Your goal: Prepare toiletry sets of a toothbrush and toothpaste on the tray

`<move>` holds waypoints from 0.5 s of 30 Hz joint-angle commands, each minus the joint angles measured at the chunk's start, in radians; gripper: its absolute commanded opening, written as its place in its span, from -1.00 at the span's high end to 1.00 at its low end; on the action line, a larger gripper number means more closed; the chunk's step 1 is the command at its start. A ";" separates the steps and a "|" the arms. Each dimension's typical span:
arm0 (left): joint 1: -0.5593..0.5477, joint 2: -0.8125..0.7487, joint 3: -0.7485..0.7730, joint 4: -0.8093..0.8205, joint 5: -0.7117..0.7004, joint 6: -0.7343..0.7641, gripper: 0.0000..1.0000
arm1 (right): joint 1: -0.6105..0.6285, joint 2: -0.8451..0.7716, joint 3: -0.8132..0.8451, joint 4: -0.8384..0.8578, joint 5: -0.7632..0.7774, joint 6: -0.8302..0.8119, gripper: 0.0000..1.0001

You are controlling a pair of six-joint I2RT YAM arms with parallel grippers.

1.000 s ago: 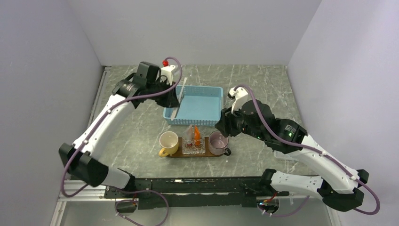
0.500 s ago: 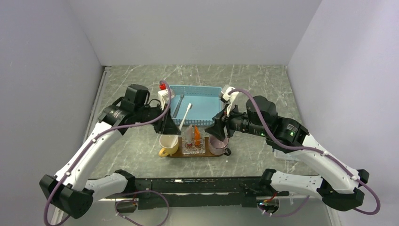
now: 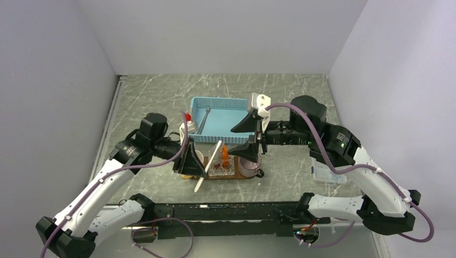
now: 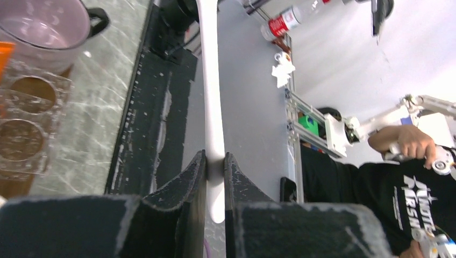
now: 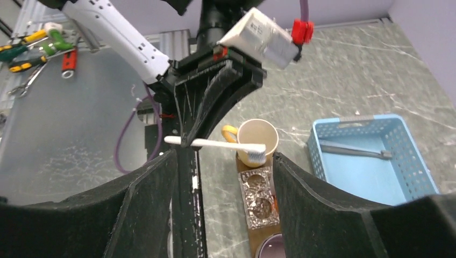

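Note:
My left gripper (image 3: 202,173) is shut on the handle end of the white toothbrush (image 3: 215,155) and holds it in the air over the near side of the tray (image 3: 236,176). The brush also shows in the left wrist view (image 4: 210,80) and the right wrist view (image 5: 215,143), with its bristle head by the yellow cup (image 5: 258,137). The orange toothpaste (image 3: 225,153) stands in a clear holder (image 3: 220,167) on the tray. My right gripper (image 3: 250,134) is open and empty, raised above the purple cup (image 3: 248,165).
A light-blue mesh basket (image 3: 236,119) behind the tray holds a second, grey-looking toothbrush (image 3: 204,119). The yellow cup (image 3: 198,157) and the purple cup stand at the tray's two ends. A clear packet (image 3: 325,173) lies at the right.
My left gripper has carried the white toothbrush from the basket's left edge toward me, over the tray. My right gripper has risen from beside the purple cup and stays open.

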 commanded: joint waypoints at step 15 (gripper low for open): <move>-0.196 -0.105 -0.004 -0.013 -0.024 0.078 1.00 | -0.014 0.158 0.119 -0.094 -0.402 0.012 -0.32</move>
